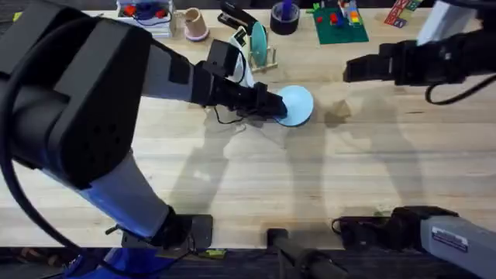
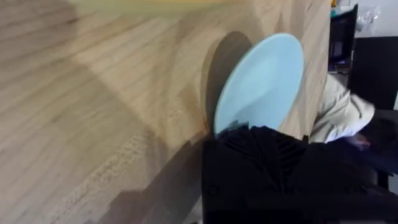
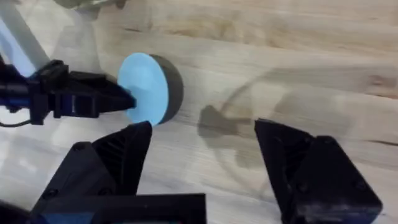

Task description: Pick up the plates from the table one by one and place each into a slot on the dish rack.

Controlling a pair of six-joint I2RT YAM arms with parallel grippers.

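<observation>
My left gripper [image 1: 273, 106] is shut on the rim of a light blue plate [image 1: 297, 105] at the middle of the table [image 1: 256, 178]. In the left wrist view that plate [image 2: 261, 81] is tilted up off the wood, casts a shadow, and is pinched by my black fingers [image 2: 252, 143]. The dish rack [image 1: 265, 60] stands just behind, with a teal plate [image 1: 258, 39] upright in a slot. My right gripper [image 1: 355, 70] hovers to the plate's right, open and holding nothing. Its wrist view looks down past its spread fingers [image 3: 134, 149] at the blue plate [image 3: 144, 87].
A small shadow lies right of the blue plate. Along the far edge stand a pink cup [image 1: 194, 23], a dark tape roll [image 1: 284, 19], a green baseplate with bricks [image 1: 341, 25] and a clear bin [image 1: 147, 12]. Bare wood stretches toward the near edge.
</observation>
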